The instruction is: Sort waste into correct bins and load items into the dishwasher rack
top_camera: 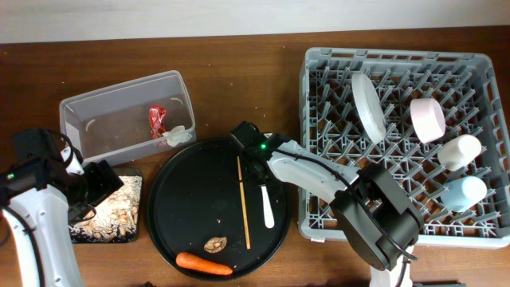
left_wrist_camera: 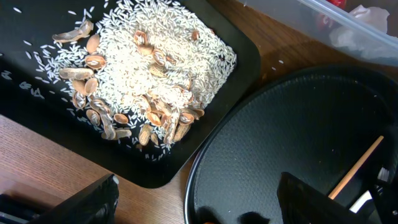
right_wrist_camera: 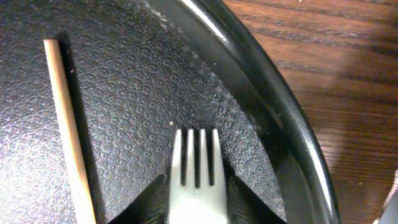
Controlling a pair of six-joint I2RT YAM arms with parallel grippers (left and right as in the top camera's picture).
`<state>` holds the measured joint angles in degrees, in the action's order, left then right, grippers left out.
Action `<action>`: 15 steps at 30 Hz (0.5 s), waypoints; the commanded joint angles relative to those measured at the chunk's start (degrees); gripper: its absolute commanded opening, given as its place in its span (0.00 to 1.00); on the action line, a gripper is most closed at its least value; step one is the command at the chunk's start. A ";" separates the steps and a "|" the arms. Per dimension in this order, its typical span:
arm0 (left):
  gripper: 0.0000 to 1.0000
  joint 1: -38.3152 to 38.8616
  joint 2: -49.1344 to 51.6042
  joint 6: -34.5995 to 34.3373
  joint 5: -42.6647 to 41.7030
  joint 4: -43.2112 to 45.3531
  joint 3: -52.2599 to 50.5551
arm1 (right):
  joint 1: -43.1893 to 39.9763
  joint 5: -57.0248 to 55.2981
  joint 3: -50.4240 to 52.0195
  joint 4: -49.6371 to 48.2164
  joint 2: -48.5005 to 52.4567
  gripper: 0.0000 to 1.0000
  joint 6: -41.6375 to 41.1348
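Overhead and wrist views, sorting task. The right pincer (right_wrist_camera: 197,183) is closing on the white plastic fork (right_wrist_camera: 198,204), with one finger (right_wrist_camera: 152,200) pressing against each edge of the neck just behind the tines and no gap showing. The fork is lying flat near the right rim of the round black tray (top_camera: 191,183), just beside the thin wooden stick (top_camera: 243,202). The carrot (top_camera: 204,264) and the small brown lump (top_camera: 215,244) are resting near the tray's front edge.

The left pincer (left_wrist_camera: 205,202) is hanging wide open and empty over the shallow black tray (left_wrist_camera: 245,59), which is holding the beige food scraps (left_wrist_camera: 155,74).

The clear tub (top_camera: 80,112) is containing the red wrapper (top_camera: 157,119) and the crumpled white paper (top_camera: 177,135).

The dishwasher rack (top_camera: 319,72) is standing at the right of the bench (top_camera: 239,72) and carrying the white plate (top_camera: 368,106) on edge. The pink-beige bowl (top_camera: 428,119), the white cup (top_camera: 460,151) and the light-blue cup (top_camera: 464,192) are sitting along its right side.
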<state>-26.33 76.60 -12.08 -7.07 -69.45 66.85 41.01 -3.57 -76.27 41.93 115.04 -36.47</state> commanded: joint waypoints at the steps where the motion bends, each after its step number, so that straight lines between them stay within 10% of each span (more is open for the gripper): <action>1: 0.81 -0.20 -0.44 -0.76 -0.66 -0.02 -0.28 | -0.17 0.09 0.76 0.33 0.74 0.31 -0.46; 15: 0.81 -0.20 -0.44 -0.74 -0.66 -0.02 -0.28 | -0.24 -0.02 -6.99 10.14 -5.44 0.28 1.22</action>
<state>-26.33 76.60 -12.08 -7.07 -69.45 66.85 41.01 -3.38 -79.53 50.28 114.56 -36.36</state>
